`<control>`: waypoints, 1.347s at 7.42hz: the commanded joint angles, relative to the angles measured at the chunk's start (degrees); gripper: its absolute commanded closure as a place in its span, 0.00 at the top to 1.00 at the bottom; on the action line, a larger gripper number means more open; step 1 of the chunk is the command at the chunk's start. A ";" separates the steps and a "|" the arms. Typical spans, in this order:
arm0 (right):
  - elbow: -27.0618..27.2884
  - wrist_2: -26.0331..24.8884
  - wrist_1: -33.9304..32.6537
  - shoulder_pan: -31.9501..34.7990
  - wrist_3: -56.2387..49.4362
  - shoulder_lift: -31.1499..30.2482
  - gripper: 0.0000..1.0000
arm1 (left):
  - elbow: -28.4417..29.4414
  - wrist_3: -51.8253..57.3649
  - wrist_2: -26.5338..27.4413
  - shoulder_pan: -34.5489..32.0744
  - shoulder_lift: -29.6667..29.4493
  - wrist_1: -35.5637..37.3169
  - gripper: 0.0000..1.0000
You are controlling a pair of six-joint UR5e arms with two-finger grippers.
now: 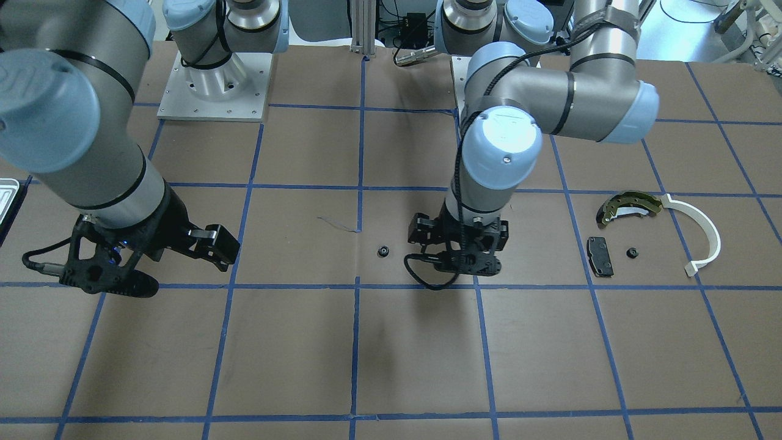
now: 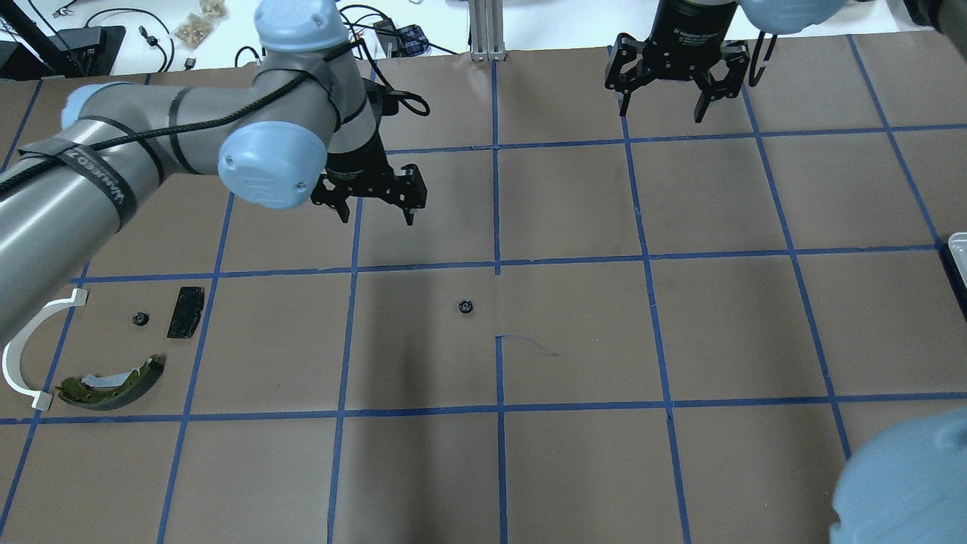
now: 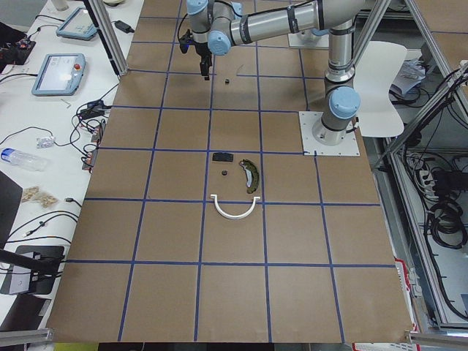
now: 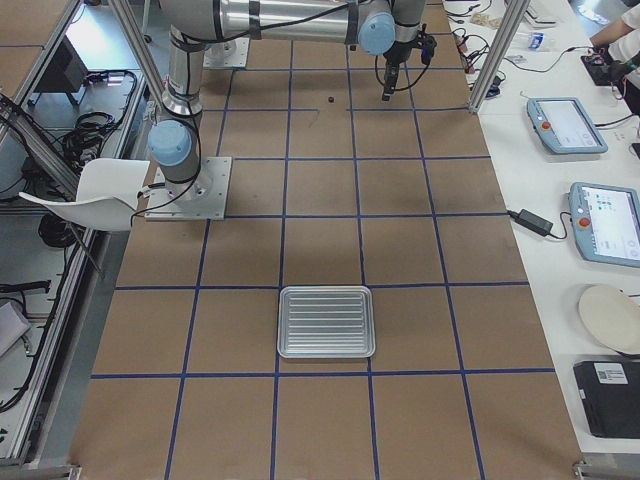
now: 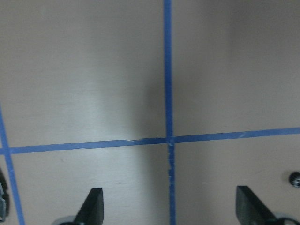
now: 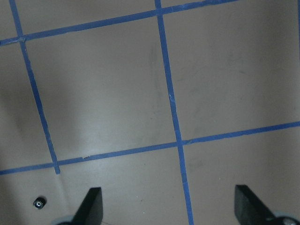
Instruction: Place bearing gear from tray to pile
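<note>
One small black bearing gear (image 1: 383, 250) lies alone on the brown table near its middle (image 2: 465, 306); it also shows in both wrist views (image 5: 294, 179) (image 6: 39, 202). A second gear (image 2: 139, 319) lies in the pile with the olive-gold brake shoe (image 2: 106, 385), the white arc (image 2: 19, 355) and the black pad (image 2: 186, 311). The grey tray (image 4: 326, 292) holds nothing. My left gripper (image 2: 376, 217) hovers open and empty, beyond the lone gear and to its left. My right gripper (image 2: 663, 113) is open and empty, high at the far right.
The table is brown paper with a grid of blue tape lines. The tray's corner shows at the overhead view's right edge (image 2: 956, 242). The two arm bases stand at the robot's side. Benches with tablets and cables run along the far side.
</note>
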 commanded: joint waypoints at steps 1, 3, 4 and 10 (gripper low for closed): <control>2.19 0.12 5.65 -0.24 -0.26 -4.33 1.00 | -4.30 -4.92 -0.33 -4.39 -1.20 4.12 1.00; 10.78 -0.05 2.79 -0.24 0.01 -11.17 1.00 | -9.31 -7.29 -0.59 -5.63 -2.52 10.70 1.00; 12.13 -0.05 2.77 -0.24 0.01 -12.16 1.00 | -10.90 -7.66 -1.64 -6.76 -3.22 13.70 1.00; 11.79 -0.05 2.69 -0.24 0.01 -13.41 1.00 | -11.53 -9.24 -2.61 -8.18 -7.62 18.91 0.93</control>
